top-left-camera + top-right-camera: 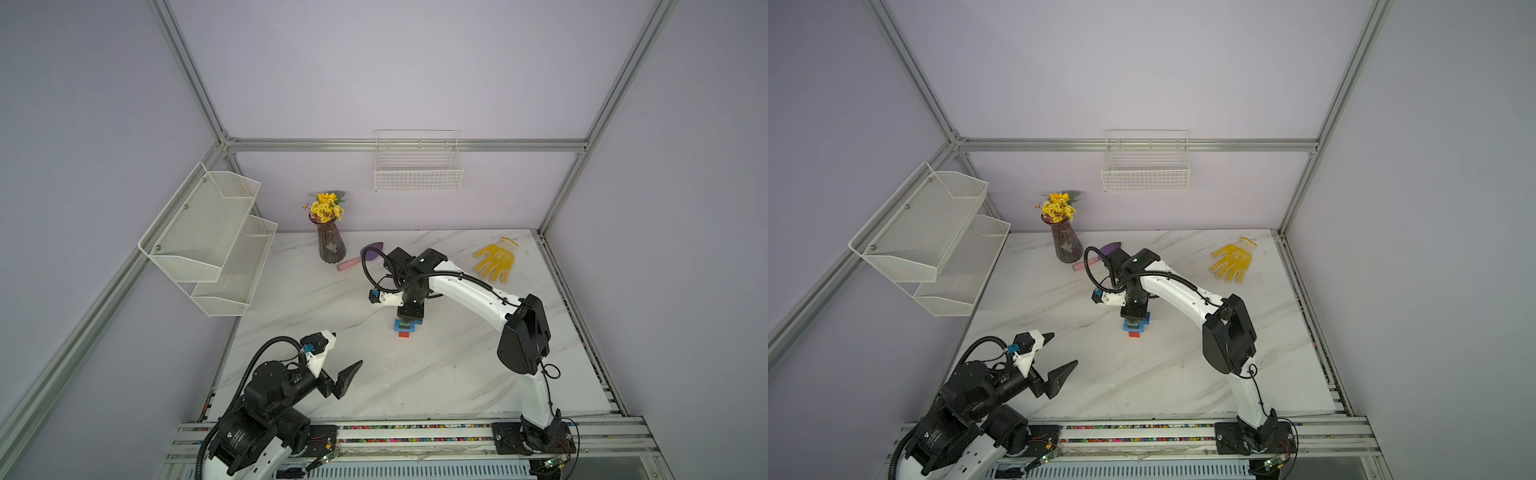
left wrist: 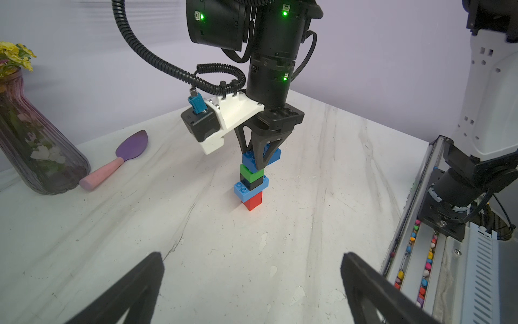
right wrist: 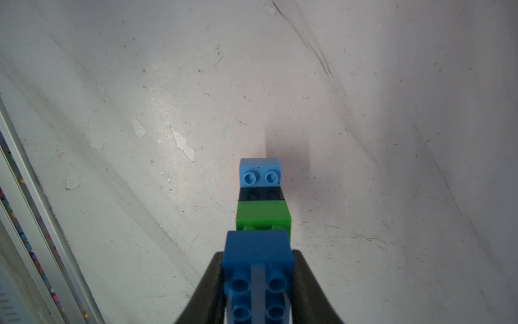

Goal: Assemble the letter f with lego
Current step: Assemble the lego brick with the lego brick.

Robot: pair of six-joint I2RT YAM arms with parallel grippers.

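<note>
Standing item: lego stack [image 1: 405,328], upright on the marble table [image 1: 457,365], near its middle and well apart from every edge.
Brick order, left wrist view only: red brick [image 2: 254,200] on the table, then light blue brick [image 2: 246,192], black brick [image 2: 250,183], green brick [image 2: 250,172], dark blue brick [image 2: 248,158] on top; both blue ones jutted sideways.
Right wrist view: looked down the stack; red brick was hidden, and two bare studs of the light blue brick showed.
Right gripper [image 2: 259,160]: reached down from above, clamped on the dark blue brick's sides.
Left gripper [image 1: 1064,349]: spread wide, held nothing, near the front left.
Top views only: yellow glove [image 1: 496,259] by the back right corner.
Back left: vase [image 1: 331,245], purple trowel [image 2: 131,146] just beside it.
Open room: bare marble lay between the left gripper and the stack.
</note>
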